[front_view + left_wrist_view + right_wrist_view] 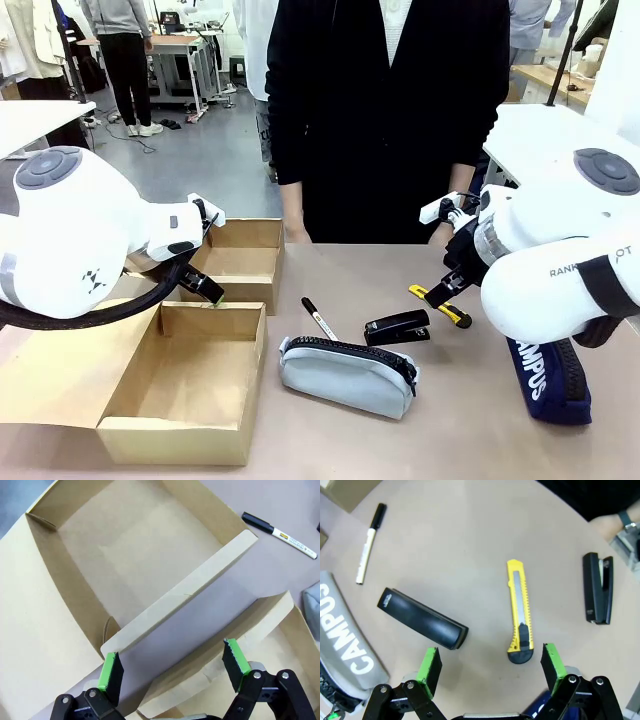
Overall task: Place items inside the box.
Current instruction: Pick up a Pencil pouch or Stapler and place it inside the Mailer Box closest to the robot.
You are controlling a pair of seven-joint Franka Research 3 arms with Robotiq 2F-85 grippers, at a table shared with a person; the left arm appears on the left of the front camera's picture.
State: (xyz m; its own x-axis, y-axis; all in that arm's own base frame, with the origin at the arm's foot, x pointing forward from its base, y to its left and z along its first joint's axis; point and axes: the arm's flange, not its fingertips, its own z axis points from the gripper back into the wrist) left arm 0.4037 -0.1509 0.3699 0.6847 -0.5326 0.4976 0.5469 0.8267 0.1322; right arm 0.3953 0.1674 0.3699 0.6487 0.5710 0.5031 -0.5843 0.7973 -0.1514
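Here, the tan table [330,440] bears the box [180,440]; grey floor [200,150] beyond.

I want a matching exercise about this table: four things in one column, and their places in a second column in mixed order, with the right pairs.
Things:
1. marker pen
2. utility knife
3. navy pouch
4. grey pouch

Places:
a. partly under the right arm, at the right side of the table
b. in the middle, on the robot's side of the stapler
c. between the box and the stapler
d. just ahead of the open right gripper

Pairs: 1-c, 2-d, 3-a, 4-b.
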